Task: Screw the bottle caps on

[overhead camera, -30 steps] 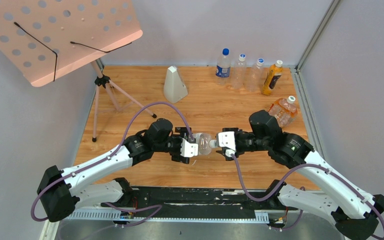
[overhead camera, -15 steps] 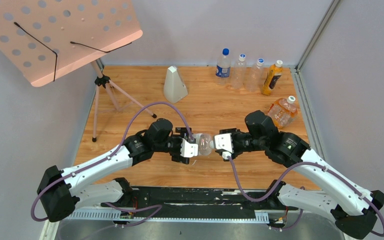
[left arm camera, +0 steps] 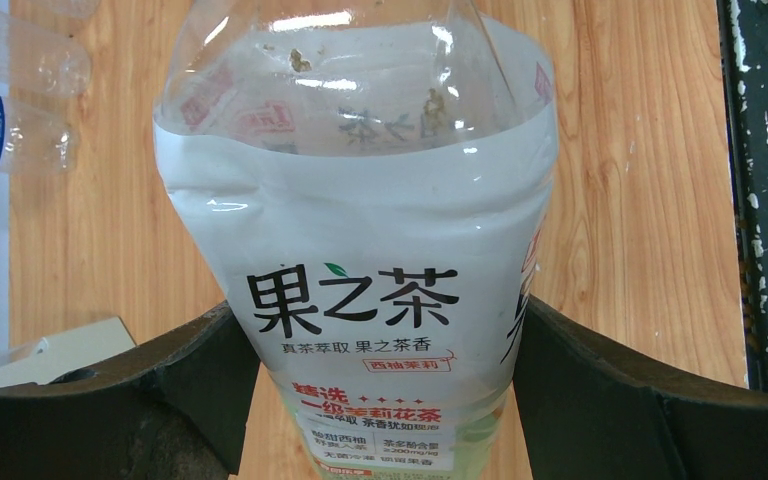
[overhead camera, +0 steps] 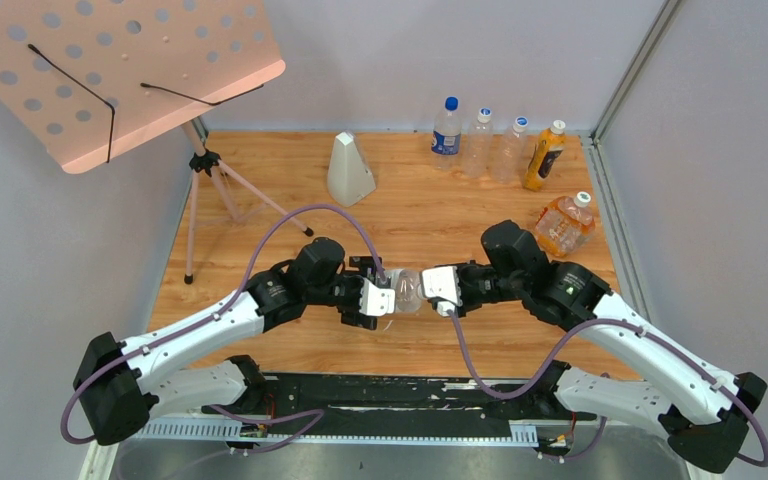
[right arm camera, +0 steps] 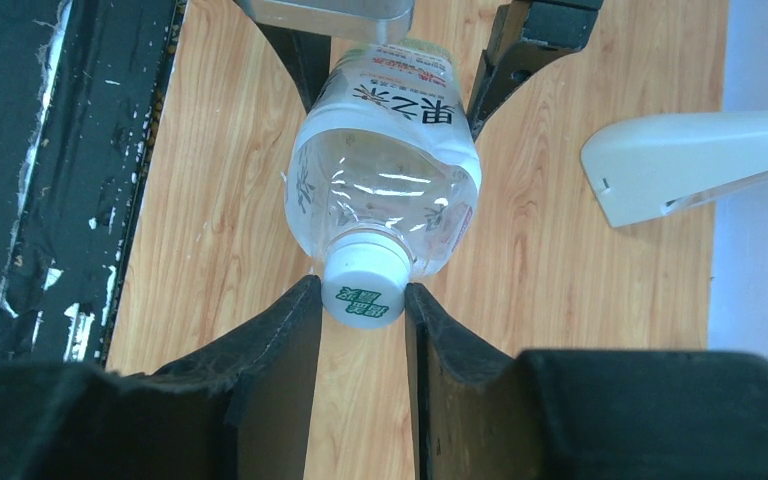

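The larger clear bottle [overhead camera: 407,288] with a green-white-orange label is held on its side above the table between the two arms. My left gripper [overhead camera: 375,297] is shut on its labelled body [left arm camera: 360,250], one dark finger [left arm camera: 200,370] pressed on each side. A white bottle cap [right arm camera: 364,285] sits on the bottle's neck, facing the right wrist camera. My right gripper [right arm camera: 362,293] is shut on this cap, both pads touching its rim. The smaller bottle [overhead camera: 564,221] with an orange label stands at the right edge with a white cap [overhead camera: 583,199] on it.
Along the back edge stand a blue-labelled bottle [overhead camera: 446,127], two clear bottles [overhead camera: 479,140] and an orange juice bottle [overhead camera: 544,155]. A white cone-shaped object [overhead camera: 349,170] stands mid-back. A pink music stand [overhead camera: 110,70] on a tripod [overhead camera: 215,190] overhangs the left side.
My right arm has slid left toward the bottle's neck, and its jaws have closed from partly open onto the cap. The left arm and bottle have stayed still.
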You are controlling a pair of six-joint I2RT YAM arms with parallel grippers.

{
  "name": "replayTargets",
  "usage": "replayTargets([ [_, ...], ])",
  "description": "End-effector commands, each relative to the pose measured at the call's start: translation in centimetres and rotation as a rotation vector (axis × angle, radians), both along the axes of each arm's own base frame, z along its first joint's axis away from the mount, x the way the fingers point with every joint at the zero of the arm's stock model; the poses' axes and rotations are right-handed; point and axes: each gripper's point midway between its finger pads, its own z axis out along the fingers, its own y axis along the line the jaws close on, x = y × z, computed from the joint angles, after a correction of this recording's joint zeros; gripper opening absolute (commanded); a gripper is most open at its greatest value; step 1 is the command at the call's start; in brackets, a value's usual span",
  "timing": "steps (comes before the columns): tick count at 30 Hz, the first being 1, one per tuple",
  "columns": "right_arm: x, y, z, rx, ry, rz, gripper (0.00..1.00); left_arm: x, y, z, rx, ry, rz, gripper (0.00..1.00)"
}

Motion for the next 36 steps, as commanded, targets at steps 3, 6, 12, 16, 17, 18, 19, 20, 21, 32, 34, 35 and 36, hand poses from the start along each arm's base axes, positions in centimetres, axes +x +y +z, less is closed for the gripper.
replayTargets([
  [3, 0.3, 1.9, 0.9, 0.082, 0.227, -0.146, 0.16, 1.0, -1.0, 4.1, -0.139, -0.115, 0.013, 0.0],
  [6, 1.6, 2.8, 1.0, 0.115, 0.444, -0.354, 0.01, 1.7, -0.8, 4.7, -0.159, -0.164, 0.049, 0.0],
  [12, 4.3, 4.1, 0.7, 0.257, 1.031, -0.834, 0.0, 2.3, -0.4, 5.3, -0.163, -0.259, 0.083, 0.0],
  [16, 6.2, 4.0, -0.2, 0.369, 1.368, -1.17, 0.0, 2.4, -0.3, 5.3, -0.152, -0.311, 0.092, 0.0],
  [17, 6.3, 4.0, -0.2, 0.393, 1.424, -1.213, 0.0, 2.4, -0.2, 5.3, -0.147, -0.318, 0.095, 0.0],
  [18, 6.3, 4.1, 0.1, 0.416, 1.456, -1.223, 0.0, 2.4, -0.2, 5.2, -0.146, -0.321, 0.095, 0.0],
  [19, 6.2, 4.3, 0.7, 0.435, 1.47, -1.2, 0.0, 2.5, -0.2, 5.2, -0.143, -0.322, 0.1, 0.0],
  [20, 6.3, 4.4, 1.3, 0.451, 1.46, -1.167, 0.01, 2.6, -0.1, 5.2, -0.142, -0.323, 0.103, 0.0],
  [21, 6.4, 4.5, 2.1, 0.467, 1.423, -1.127, 0.07, 2.6, -0.1, 5.1, -0.139, -0.323, 0.107, 0.0],
  [32, 2.4, 0.8, 6.7, 0.346, 0.488, -0.378, 0.72, 1.7, -0.5, 4.1, -0.109, -0.257, 0.063, 0.0],
  [34, 0.8, 0.3, 7.1, 0.318, 0.382, -0.246, 0.71, 1.4, -0.7, 3.9, -0.108, -0.244, 0.048, 0.0],
  [35, 0.1, 0.1, 7.0, 0.298, 0.336, -0.193, 0.72, 1.3, -0.7, 3.7, -0.106, -0.238, 0.042, 0.0],
  [36, -0.3, -0.1, 6.6, 0.272, 0.285, -0.154, 0.71, 1.2, -0.8, 3.7, -0.109, -0.233, 0.031, 0.0],
])
